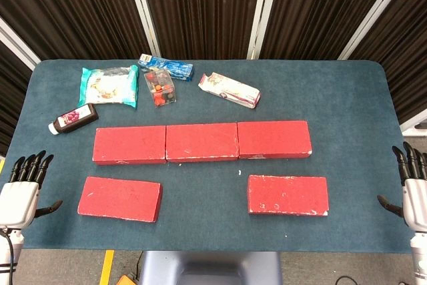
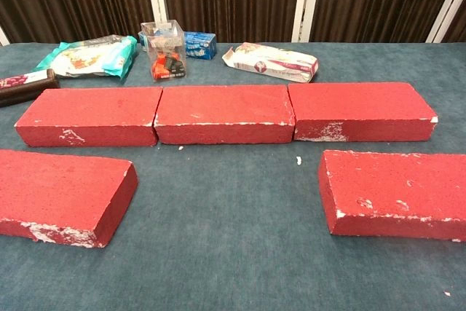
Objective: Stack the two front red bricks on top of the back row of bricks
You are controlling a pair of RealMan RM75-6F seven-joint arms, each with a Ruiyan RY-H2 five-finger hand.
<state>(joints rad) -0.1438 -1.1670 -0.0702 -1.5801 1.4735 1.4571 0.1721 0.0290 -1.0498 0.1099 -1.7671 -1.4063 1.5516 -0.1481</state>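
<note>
Counter (image 1: 347, 91), blue-green felt top, carrying five red bricks and a few small goods. Back row: left back brick (image 1: 129, 145), middle back brick (image 1: 202, 142) and right back brick (image 1: 274, 139), laid flat end to end and touching, nothing on top of them. Front row, nearer the robot and apart from the back row: front left brick (image 1: 120, 199), set slightly askew below the left back brick; front right brick (image 1: 288, 195), below the right back brick; a wide gap of bare felt lies between the two. All bricks show white chipping along edges and corners. Behind the back row, from left: dark bottle (image 1: 73, 119) lying on its side, white cap outward; teal and white snack bag (image 1: 109, 85); clear plastic box (image 1: 161, 88) holding small red and dark items, contents too small to identify with confidence; blue carton (image 1: 166, 67) behind it; white and pink carton (image 1: 229, 90) lying tilted. Left robot hand (image 1: 21, 191) at the counter's near left edge, empty, fingers extended and spread, thumb out to the side, well apart from the front left brick. Right robot hand (image 1: 413, 188) at the near right edge, likewise empty with fingers spread, well apart from the front right brick. Neither robot hand appears in the chest view
</note>
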